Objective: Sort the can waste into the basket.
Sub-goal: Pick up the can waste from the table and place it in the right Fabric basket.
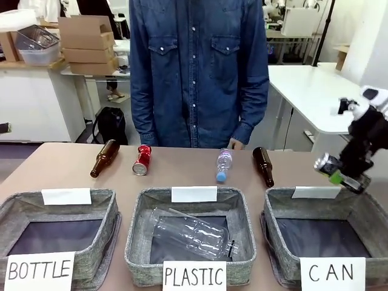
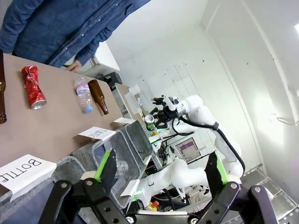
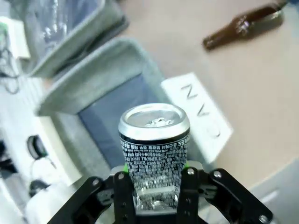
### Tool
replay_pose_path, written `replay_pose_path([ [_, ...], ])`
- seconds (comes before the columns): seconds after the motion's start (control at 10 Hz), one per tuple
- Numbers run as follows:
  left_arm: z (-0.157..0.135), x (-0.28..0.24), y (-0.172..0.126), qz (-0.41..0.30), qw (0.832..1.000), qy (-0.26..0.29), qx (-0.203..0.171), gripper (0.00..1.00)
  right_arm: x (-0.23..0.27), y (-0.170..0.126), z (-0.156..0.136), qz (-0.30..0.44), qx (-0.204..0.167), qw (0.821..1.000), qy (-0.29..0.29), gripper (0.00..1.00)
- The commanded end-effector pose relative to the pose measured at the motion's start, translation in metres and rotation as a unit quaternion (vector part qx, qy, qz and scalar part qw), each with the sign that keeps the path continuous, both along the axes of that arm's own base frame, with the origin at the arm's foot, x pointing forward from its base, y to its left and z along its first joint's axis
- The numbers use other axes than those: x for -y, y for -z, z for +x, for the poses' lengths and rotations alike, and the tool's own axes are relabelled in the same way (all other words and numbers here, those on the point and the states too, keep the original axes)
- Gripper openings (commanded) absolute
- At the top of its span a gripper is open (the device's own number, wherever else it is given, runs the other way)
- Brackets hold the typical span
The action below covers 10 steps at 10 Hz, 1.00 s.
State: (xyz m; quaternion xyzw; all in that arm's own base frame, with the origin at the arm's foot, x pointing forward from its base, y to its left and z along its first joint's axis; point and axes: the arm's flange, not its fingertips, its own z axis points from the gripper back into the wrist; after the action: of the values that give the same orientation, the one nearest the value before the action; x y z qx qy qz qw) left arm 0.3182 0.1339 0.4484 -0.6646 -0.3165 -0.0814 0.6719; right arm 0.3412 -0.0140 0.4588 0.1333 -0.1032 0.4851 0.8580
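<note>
Front view: right gripper (image 1: pixel 350 177) pinching dark can (image 1: pixel 327 164), tilted, held in the air above CAN basket (image 1: pixel 373 206). Red can (image 1: pixel 142 160) lies on worktop (image 1: pixel 182 173) between brown bottle (image 1: pixel 104 158) and small plastic bottle (image 1: pixel 224 165). Left wrist view: left gripper (image 2: pixel 161 161) jaws spread wide, near BOTTLE basket (image 2: pixel 65 165).

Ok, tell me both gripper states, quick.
Left gripper: open, empty.
Right gripper: shut on the dark can.

Bright even indoor light, soft shadows, right wrist view blurred
</note>
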Motion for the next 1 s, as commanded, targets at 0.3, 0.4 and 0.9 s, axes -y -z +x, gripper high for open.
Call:
replay_pose_path([
  [0.3,-0.0001,0.0018,-0.0012,-0.006,1.0,-0.001,0.013,1.0,-0.01,0.0061,-0.0122,-0.06,-0.075,0.995,0.039,0.37],
  [0.4,-0.0001,0.0018,-0.0012,-0.006,1.0,-0.001,0.013,1.0,-0.0108,0.0066,-0.012,-0.062,-0.075,0.994,0.039,0.37],
  [0.9,-0.0001,0.0018,-0.0012,-0.006,1.0,-0.001,0.013,1.0,-0.0082,0.0064,-0.0138,-0.079,-0.071,0.993,0.044,1.0],
])
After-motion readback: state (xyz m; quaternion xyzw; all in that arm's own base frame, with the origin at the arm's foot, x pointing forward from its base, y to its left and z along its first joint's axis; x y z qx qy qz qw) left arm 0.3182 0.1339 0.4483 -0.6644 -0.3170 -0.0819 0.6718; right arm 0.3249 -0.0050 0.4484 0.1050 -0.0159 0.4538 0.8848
